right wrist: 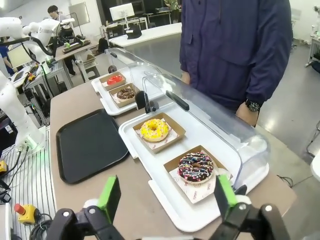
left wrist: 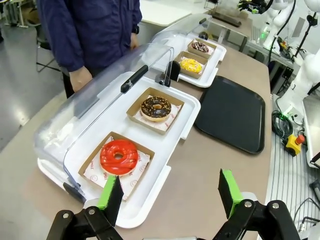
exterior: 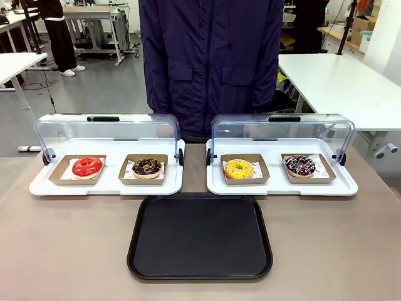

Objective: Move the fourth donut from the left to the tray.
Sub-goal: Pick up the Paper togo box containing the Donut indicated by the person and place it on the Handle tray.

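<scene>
So on the bench (exterior: 62, 251), left display tray (exterior: 106, 188) and right display tray (exterior: 279, 187) sit side by side. In the right one, the fourth donut (exterior: 300, 165) sits at the far right end, and the tray (exterior: 200, 238) lies in front, centred between them.

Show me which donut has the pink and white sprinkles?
The dark chocolate-glazed ring donut on the far right. The other chocolate donut has golden-brown crumbs; the red donut and the yellow donut are not chocolate.

jaws: black links, silver screws | pads (left wrist: 229, 186): green | left arm (right wrist: 12, 107): white
</scene>
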Tool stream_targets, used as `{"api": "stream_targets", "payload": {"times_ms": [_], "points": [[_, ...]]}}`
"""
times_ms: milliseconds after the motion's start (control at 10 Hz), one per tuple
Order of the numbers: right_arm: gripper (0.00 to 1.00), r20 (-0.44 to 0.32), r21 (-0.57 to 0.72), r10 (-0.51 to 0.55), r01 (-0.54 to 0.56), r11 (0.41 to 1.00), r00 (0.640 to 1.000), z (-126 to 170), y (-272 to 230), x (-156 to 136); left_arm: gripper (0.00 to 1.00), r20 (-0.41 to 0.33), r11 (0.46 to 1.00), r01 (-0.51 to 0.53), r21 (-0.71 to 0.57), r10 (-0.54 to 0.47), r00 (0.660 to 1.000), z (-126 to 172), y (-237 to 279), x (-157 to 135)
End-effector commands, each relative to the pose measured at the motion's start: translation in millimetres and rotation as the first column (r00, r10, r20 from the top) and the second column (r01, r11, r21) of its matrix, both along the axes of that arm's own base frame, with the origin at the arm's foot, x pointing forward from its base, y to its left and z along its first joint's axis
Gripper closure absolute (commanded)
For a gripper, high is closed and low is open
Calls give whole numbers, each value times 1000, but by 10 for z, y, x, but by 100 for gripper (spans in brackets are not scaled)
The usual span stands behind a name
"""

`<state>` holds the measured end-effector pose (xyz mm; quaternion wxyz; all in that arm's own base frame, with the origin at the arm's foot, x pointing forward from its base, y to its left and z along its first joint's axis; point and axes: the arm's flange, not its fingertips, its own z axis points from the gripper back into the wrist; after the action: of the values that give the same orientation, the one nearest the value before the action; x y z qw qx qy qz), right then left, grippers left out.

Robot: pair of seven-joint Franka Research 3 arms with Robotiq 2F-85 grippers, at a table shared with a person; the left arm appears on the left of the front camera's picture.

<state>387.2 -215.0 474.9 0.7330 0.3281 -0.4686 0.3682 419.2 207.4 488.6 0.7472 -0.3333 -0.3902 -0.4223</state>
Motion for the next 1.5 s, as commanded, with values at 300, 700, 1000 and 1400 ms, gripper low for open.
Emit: {"api": "stream_targets", "payload": {"times_ms": [300,700,1000,1400], "points": [[0,16,15,7,-8,1000,1000,7,2,9,0,1,1000,8,-7,-8,1000,9,-16,-1],[0,16,15,7,-8,1000,1000,7,2,9,0,1,1000,8,-7,-8,1000,9,-16,-1],[0,16,15,7,-8,1000,1000,7,2,9,0,1,1000,8,-7,-8,1000,9,-16,-1],[0,16,15,7,-8,1000,1000,7,2,9,0,1,1000,8,-7,-8,1000,9,-16,-1]]}}
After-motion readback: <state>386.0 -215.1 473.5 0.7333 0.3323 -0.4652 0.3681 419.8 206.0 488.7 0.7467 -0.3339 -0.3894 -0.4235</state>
